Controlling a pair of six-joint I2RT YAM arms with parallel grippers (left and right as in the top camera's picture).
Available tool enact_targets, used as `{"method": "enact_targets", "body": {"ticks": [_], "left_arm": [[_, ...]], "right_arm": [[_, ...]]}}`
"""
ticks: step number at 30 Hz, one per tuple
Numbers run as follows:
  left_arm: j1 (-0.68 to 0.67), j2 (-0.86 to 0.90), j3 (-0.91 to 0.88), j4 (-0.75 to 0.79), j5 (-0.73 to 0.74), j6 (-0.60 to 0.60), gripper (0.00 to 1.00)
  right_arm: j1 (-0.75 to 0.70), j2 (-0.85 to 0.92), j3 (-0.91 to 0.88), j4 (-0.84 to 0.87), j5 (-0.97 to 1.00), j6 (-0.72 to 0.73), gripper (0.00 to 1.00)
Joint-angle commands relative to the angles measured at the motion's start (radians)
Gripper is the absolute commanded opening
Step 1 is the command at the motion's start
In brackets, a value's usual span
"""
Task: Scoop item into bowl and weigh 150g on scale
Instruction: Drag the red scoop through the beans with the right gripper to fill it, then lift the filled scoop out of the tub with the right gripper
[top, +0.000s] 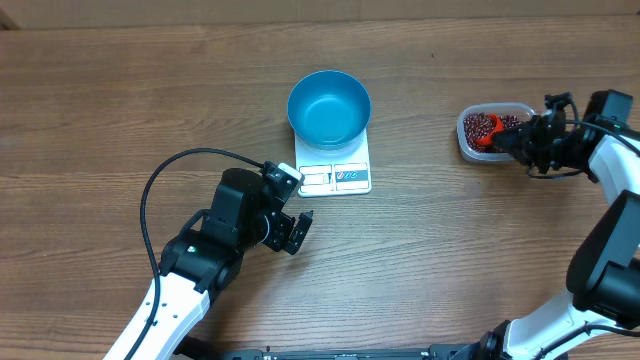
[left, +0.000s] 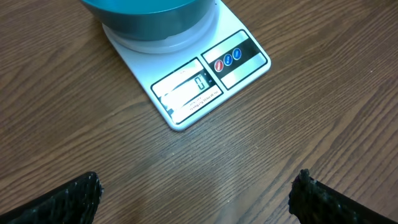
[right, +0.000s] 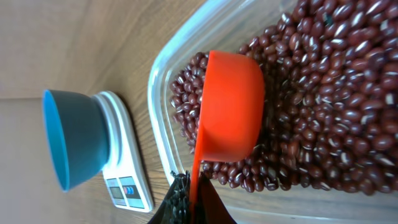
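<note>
The blue bowl (top: 329, 107) stands empty on the white scale (top: 335, 178), whose display (left: 186, 90) faces my left gripper. That left gripper (top: 298, 232) hovers open over bare wood just in front of the scale, its fingertips (left: 81, 194) wide apart. At the right, a clear tub (top: 466, 140) holds the dark red-brown beans (right: 336, 106). My right gripper (right: 194, 200) is shut on the handle of an orange scoop (right: 230, 109), whose cup is turned on its side and pushed into the beans. The bowl (right: 71, 140) and scale (right: 127, 186) also show in the right wrist view.
A black cable (top: 165, 180) loops from the left arm over the table. The right arm (top: 610, 240) reaches in from the right edge beside the tub.
</note>
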Motion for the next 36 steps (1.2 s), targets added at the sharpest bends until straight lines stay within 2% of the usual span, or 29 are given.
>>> {"method": "enact_targets", "body": {"ticks": [1, 9, 23, 31, 36], "left_arm": [[0.004, 0.005, -0.003, 0.002, -0.006, -0.009, 1.00], [0.003, 0.005, -0.003, 0.002, -0.006, -0.009, 0.99], [0.003, 0.005, -0.003, 0.002, -0.006, -0.010, 1.00], [0.004, 0.005, -0.003, 0.002, -0.006, -0.010, 0.99], [0.003, 0.005, -0.003, 0.002, -0.006, -0.009, 1.00]], "right_arm": [[-0.033, 0.003, -0.005, 0.008, -0.095, -0.002, 0.04], [-0.083, 0.003, -0.005, -0.006, -0.122, -0.009, 0.04], [-0.178, 0.003, -0.005, -0.118, -0.308, -0.183, 0.04], [-0.224, 0.003, -0.005, -0.186, -0.488, -0.314, 0.04], [-0.224, 0.003, -0.005, -0.189, -0.566, -0.320, 0.04]]}}
